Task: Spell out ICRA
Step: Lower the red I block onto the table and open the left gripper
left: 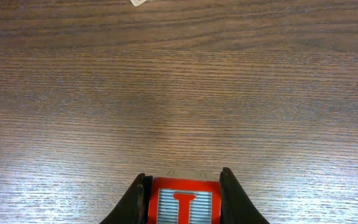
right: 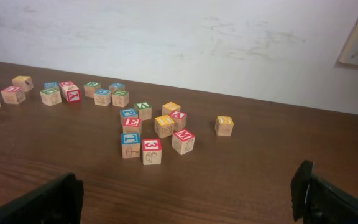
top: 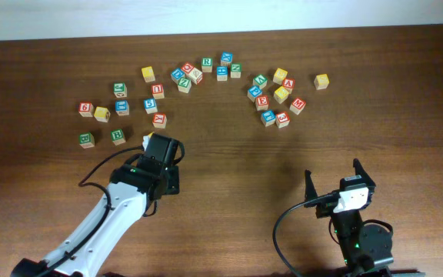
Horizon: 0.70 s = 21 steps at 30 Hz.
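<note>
My left gripper [left: 183,182] is shut on the red-faced "I" cube [left: 184,204], and bare wood lies ahead of it in the left wrist view. From overhead, that gripper [top: 151,141] hovers just below the left group of cubes, and the "I" cube [top: 145,139] is hidden beneath it. A green "R" cube [top: 207,64] lies in the back row and a red "A" cube [top: 288,84] in the right cluster. Several yellow-faced cubes lie about, one [top: 148,74] at back left; I cannot read their letters. My right gripper [top: 334,178] [right: 184,194] stands open and empty near the front edge.
Loose cubes form a left group [top: 121,108], a back row [top: 221,71] and a right cluster [top: 271,100] [right: 152,151]. One yellow cube [top: 321,81] [right: 224,125] sits apart at the right. A pale wall rises behind the table's far edge [right: 229,93].
</note>
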Each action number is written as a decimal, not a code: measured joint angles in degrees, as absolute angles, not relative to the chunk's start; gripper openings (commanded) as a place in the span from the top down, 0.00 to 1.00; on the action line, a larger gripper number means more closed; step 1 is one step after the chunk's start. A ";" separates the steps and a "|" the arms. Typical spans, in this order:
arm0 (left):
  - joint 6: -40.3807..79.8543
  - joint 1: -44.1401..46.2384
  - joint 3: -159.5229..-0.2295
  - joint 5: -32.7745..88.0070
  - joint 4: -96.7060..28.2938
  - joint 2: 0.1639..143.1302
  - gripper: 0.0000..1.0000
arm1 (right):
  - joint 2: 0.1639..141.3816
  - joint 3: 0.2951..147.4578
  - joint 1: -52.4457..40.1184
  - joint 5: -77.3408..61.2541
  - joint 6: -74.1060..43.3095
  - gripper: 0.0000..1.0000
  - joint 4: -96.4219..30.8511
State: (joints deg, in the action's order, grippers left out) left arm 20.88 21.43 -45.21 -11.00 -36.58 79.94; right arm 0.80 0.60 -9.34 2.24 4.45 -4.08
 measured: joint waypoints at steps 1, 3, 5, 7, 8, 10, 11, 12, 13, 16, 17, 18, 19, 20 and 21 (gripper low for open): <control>20.86 21.43 -45.21 -11.00 -36.58 79.94 0.89 | 0.80 0.60 -9.34 2.24 4.49 0.02 -4.08; 20.86 21.43 -45.21 -11.00 -36.58 79.94 0.89 | 0.80 0.60 -9.34 2.24 4.45 0.02 -4.08; 20.88 21.43 -45.21 -11.00 -36.58 79.94 0.89 | 0.80 0.60 -9.34 2.22 4.45 0.02 -4.08; 20.86 21.43 -45.21 -11.00 -36.58 79.94 0.88 | 0.80 0.60 -9.34 2.24 4.47 0.02 -4.08; 20.86 21.43 -45.21 -11.00 -36.58 79.94 0.88 | 0.80 0.60 -9.34 2.22 4.51 0.02 -4.08; 20.86 21.43 -45.19 -11.00 -36.58 79.94 0.86 | 0.80 0.60 -9.34 2.24 4.47 0.02 -4.08; 20.86 21.43 -45.12 -11.05 -36.47 79.92 0.86 | 0.80 0.60 -9.34 2.24 4.47 0.02 -4.08; 20.86 21.43 -44.86 -11.27 -36.12 79.94 0.85 | 0.80 0.60 -9.34 2.22 4.45 0.02 -4.08; 20.88 21.43 -44.56 -11.53 -35.73 79.94 0.85 | 0.80 0.60 -9.34 2.22 4.49 0.02 -4.08; 20.86 21.43 -43.64 -12.21 -35.07 79.94 0.86 | 0.80 0.60 -9.34 2.22 4.45 0.02 -4.08; 20.88 21.43 -43.53 -12.34 -35.05 79.94 0.86 | 0.80 0.60 -9.34 2.22 4.43 0.02 -4.08; 20.86 21.43 -43.53 -12.45 -34.98 79.94 0.84 | 0.80 0.60 -9.34 2.24 4.45 0.02 -4.08; 20.86 21.43 -43.48 -12.51 -34.65 79.94 0.82 | 0.80 0.60 -9.34 2.24 4.47 0.02 -4.08; 20.86 21.43 -43.38 -12.51 -34.15 79.94 0.82 | 0.80 0.60 -9.34 2.22 4.45 0.01 -4.08; 20.86 21.43 -43.13 -12.53 -33.39 79.94 0.81 | 0.80 0.60 -9.34 2.22 4.47 0.02 -4.08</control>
State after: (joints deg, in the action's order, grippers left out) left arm 20.86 21.43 -43.13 -12.53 -33.39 79.94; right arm 0.80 0.60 -9.34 2.22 4.47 -4.08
